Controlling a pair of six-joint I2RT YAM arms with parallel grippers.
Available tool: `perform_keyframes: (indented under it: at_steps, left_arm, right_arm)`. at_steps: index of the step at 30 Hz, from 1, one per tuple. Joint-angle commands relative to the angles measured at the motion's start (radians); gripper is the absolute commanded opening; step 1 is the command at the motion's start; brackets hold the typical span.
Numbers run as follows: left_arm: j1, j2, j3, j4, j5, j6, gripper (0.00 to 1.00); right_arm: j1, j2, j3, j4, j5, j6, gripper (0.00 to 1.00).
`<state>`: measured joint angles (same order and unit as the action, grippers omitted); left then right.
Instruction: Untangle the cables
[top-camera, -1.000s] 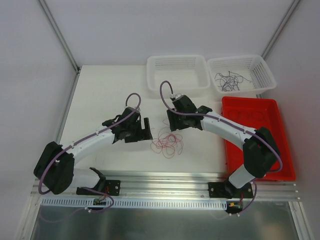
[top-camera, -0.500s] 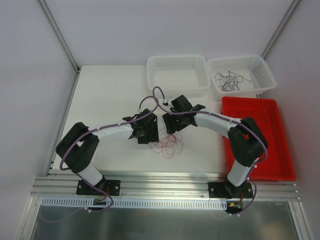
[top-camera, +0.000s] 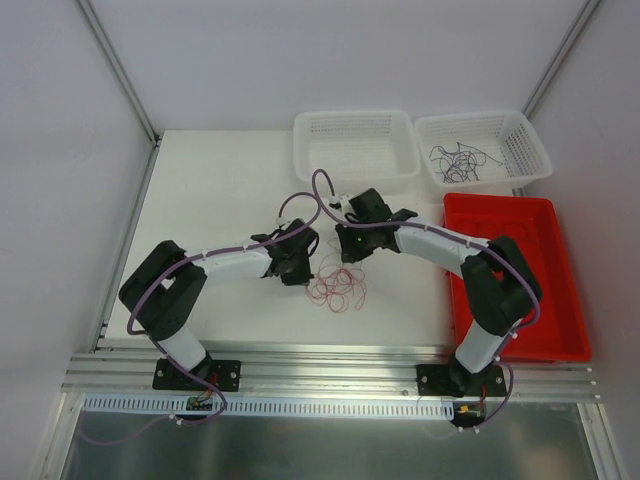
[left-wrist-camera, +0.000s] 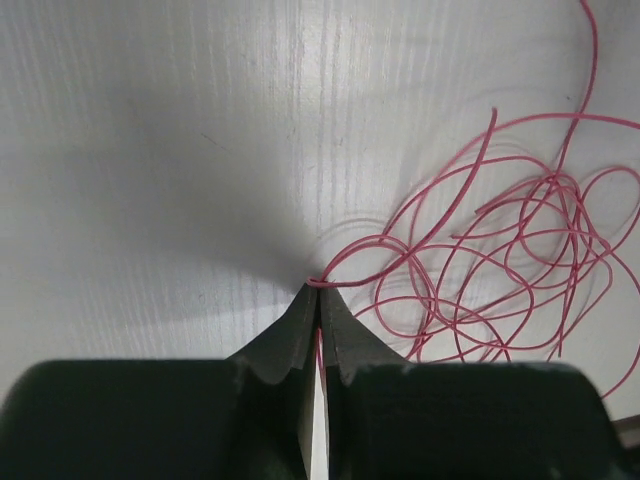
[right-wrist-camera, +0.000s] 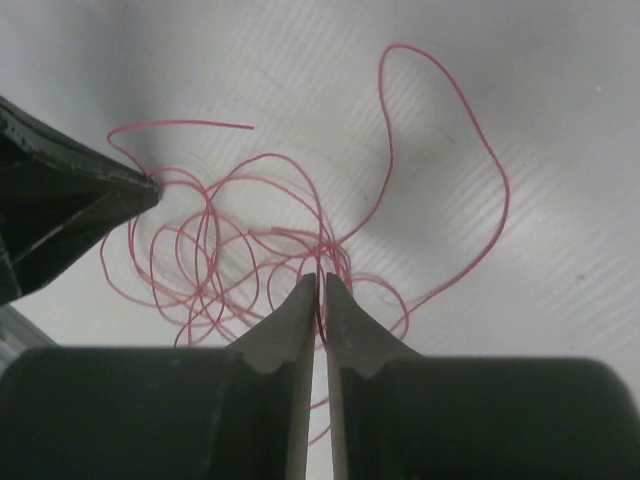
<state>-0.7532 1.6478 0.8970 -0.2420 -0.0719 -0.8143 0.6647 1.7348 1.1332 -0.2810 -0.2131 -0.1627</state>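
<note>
Left gripper (left-wrist-camera: 319, 290) pinched tight on a strand at the left edge of the red tangle (top-camera: 338, 287). Right gripper (right-wrist-camera: 322, 285) clamped on strands at its far side.

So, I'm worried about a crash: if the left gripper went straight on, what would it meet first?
Probably the table, right at its tips: the left gripper, shut on a red cable strand, angles down; depth is unclear.

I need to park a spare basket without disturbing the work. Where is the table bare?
Widest bare patch: the far-left part of the table, bordered by the empty basket and the left arm. A narrower strip lies between the red cable tangle and the front rail. Crowded: the middle, where left gripper and right gripper pinch the tangle.
</note>
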Motion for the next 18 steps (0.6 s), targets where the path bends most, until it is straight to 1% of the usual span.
perform_keyframes:
  at_steps: [1, 2, 3, 8, 11, 14, 16, 17, 18]
  left_arm:
    - [-0.006, -0.005, -0.007, -0.020, -0.088, 0.006, 0.00]
    - [-0.006, -0.006, -0.007, -0.022, -0.092, 0.009, 0.00]
    - [-0.003, -0.014, -0.006, -0.026, -0.100, 0.010, 0.00]
    - [0.020, -0.052, -0.018, -0.051, -0.131, 0.027, 0.00]
    - [0.058, -0.088, -0.036, -0.075, -0.146, 0.037, 0.00]
    - [0.115, -0.131, -0.064, -0.111, -0.160, 0.046, 0.00]
    - [0.153, -0.169, -0.095, -0.128, -0.160, 0.053, 0.00]
    - [0.194, -0.198, -0.105, -0.137, -0.155, 0.058, 0.00]
    - [0.215, -0.213, -0.127, -0.141, -0.157, 0.060, 0.00]
  right_arm:
    - [-0.030, -0.142, -0.012, -0.035, -0.002, -0.017, 0.10]
    - [-0.037, -0.190, -0.018, -0.043, 0.003, -0.021, 0.06]
    - [-0.054, -0.213, -0.019, -0.064, 0.007, -0.024, 0.01]
    - [-0.117, -0.346, -0.007, -0.142, 0.027, -0.040, 0.01]
    - [-0.161, -0.425, 0.042, -0.219, 0.055, -0.040, 0.01]
    - [-0.198, -0.521, 0.117, -0.285, 0.075, -0.044, 0.01]
    - [-0.223, -0.581, 0.198, -0.331, 0.093, -0.052, 0.01]
    - [-0.238, -0.598, 0.223, -0.345, 0.103, -0.054, 0.01]
    - [-0.246, -0.612, 0.281, -0.368, 0.110, -0.052, 0.01]
